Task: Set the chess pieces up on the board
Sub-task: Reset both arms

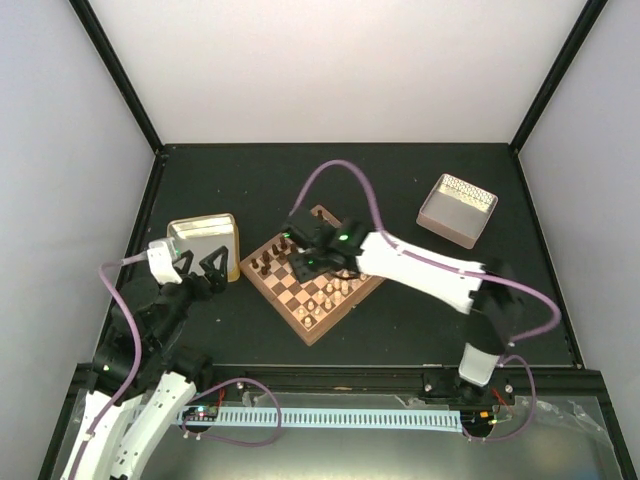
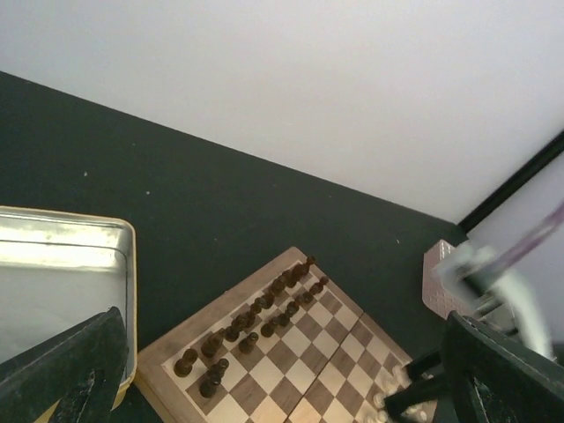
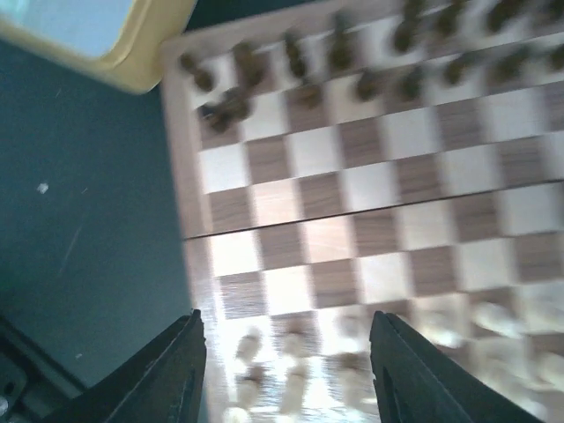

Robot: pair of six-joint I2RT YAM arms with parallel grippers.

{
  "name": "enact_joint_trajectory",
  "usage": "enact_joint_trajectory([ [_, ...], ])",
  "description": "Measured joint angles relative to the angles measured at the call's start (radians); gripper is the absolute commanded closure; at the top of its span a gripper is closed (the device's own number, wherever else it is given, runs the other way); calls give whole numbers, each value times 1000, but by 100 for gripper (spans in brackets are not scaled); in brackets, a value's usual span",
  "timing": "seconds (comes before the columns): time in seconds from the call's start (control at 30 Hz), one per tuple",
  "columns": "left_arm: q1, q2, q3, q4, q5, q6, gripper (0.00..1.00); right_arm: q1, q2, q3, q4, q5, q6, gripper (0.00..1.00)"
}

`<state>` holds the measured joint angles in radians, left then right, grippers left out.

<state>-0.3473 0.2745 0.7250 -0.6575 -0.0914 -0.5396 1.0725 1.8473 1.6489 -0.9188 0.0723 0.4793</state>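
My left claw (image 1: 200, 265) gapes empty beside the tray (image 1: 234, 250), near the bench's left edge. The board (image 1: 300, 283) sits mid-bench, its pieces (image 1: 330, 295) tightly ranked. My right claw (image 3: 286, 379) hangs wide and empty over the pale ones; if it descends, a finger could topple neighbours.

In the top view the right arm (image 1: 420, 268) covers part of the board (image 1: 277, 308) along its far right side, and the chessmen are too small to tell by type. The right wrist view is smeared: the pale chess pieces (image 3: 490, 319) run off the bottom edge as soft blobs, possibly pawns. In the left wrist view the bottom edge cuts the board, the left edge cuts the tray (image 2: 130, 264), and the pinkish bin (image 2: 434, 282) sits partly behind the blurred right arm.
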Motion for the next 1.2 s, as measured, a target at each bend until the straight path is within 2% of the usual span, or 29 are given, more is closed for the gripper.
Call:
enact_joint_trajectory([
  [0.27, 0, -1, 0, 26, 94, 119, 1, -89, -539, -487, 248, 275, 62, 17],
  [0.37, 0, -11, -2, 43, 123, 151, 1, -91, -749, -632, 288, 377, 64, 12],
  [0.5, 0, -17, 2, 52, 152, 193, 1, -98, -976, -744, 308, 496, 49, 5],
  [0.8, 0, 10, 140, -7, 167, 245, 1, -99, -1323, -792, 253, 678, -6, 3],
  [1.2, 0, -53, 178, -63, 153, 251, 1, -99, -1489, -761, 124, 840, 8, 0],
])
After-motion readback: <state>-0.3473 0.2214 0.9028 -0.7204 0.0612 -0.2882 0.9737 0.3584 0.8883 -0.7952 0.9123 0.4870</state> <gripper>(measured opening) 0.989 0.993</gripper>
